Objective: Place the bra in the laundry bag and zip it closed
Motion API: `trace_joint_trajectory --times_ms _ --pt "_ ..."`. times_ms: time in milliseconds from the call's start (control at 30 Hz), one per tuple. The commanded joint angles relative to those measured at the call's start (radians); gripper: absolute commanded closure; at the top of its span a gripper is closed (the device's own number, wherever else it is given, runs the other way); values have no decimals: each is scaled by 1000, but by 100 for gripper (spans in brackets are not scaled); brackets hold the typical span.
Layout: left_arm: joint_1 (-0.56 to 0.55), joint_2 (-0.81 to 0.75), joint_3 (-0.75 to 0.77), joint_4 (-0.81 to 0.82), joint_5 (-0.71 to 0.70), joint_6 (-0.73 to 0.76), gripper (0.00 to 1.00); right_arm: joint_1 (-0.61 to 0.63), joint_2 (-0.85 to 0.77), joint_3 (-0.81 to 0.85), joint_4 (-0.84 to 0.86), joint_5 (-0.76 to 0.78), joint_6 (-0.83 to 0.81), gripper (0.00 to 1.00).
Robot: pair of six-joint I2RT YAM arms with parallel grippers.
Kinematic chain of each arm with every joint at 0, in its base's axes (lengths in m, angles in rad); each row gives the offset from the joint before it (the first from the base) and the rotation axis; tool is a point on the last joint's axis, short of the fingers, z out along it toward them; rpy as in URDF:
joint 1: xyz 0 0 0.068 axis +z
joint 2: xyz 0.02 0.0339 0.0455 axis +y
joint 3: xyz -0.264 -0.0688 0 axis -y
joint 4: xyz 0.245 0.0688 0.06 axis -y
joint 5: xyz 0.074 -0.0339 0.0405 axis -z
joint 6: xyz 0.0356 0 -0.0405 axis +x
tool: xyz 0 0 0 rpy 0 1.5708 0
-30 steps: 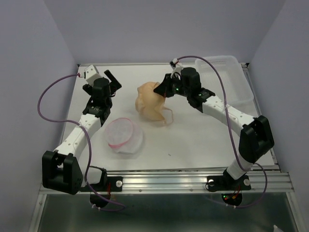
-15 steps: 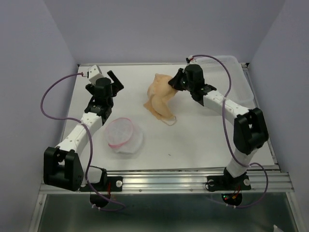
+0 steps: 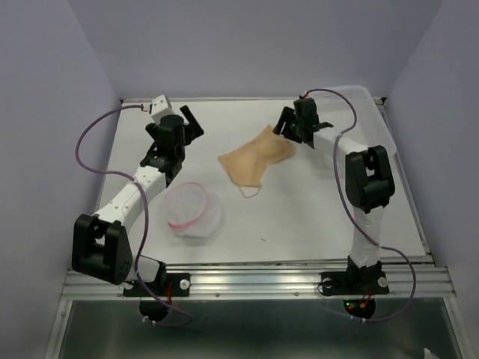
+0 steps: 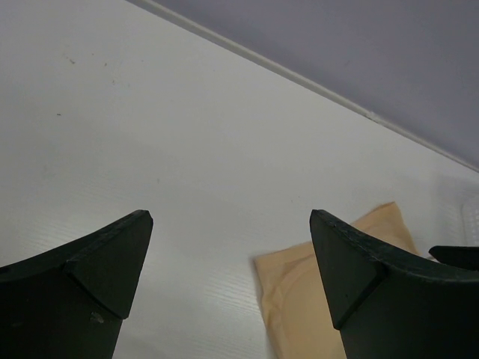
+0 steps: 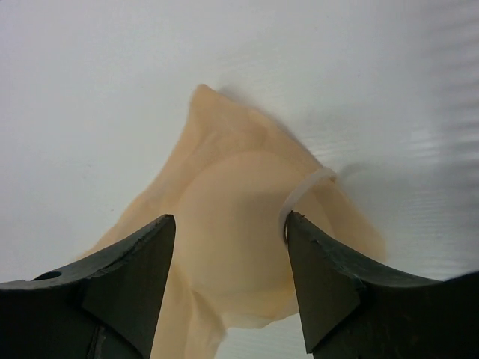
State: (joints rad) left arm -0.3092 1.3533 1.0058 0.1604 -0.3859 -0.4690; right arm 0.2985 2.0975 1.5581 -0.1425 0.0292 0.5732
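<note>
Right wrist: my right pincer (image 5: pixel 230 224) stands parted over the bra (image 5: pixel 224 157), holding nothing.
Risk: a grab on the strap (image 5: pixel 301 193) alone; the bra swings and misses the laundry bag (image 3: pixel 192 211).

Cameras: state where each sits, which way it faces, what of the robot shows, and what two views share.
Top external: above and behind the bases, looking down at the table; left arm, right arm, bra, laundry bag.
Left wrist: on the left arm, facing across the table to the back wall; open left gripper.
Right wrist: facing down; open right gripper over the bra.
Shared: all three show the bra.
</note>
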Motion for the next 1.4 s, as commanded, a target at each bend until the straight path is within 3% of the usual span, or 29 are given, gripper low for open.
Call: trace_joint_trajectory --times_ms 0,167,300,467,633,667,800,1033,1267,1367 --pt "-63 52 73 4 24 26 1 11 -83 62 35 -87 -81 31" --pt "-120 185 151 -114 61 -11 1 60 -111 8 54 -115 -234 16" --pt "-146 263 148 -159 117 -72 1 60 -151 -59 55 -8 -282 0" --pt "-189 349 136 -215 128 -120 1 60 -188 -89 49 87 -346 0" --pt "-197 369 125 -228 120 -174 1 71 -246 -167 61 -134 -498 0" --pt "-199 372 122 -223 113 -177 1 86 -281 -231 90 -176 -591 0" --pt "-199 383 132 -220 105 -184 1 134 -335 -334 110 -190 -760 0" --pt "-194 409 162 -226 55 -229 1 267 -324 -340 -28 -230 -979 0" --pt "-131 353 126 -231 28 -324 1 425 -188 -233 -23 -111 -1036 0" --pt "-85 308 80 -228 25 -339 1 426 -131 -185 -2 -91 -1020 0"
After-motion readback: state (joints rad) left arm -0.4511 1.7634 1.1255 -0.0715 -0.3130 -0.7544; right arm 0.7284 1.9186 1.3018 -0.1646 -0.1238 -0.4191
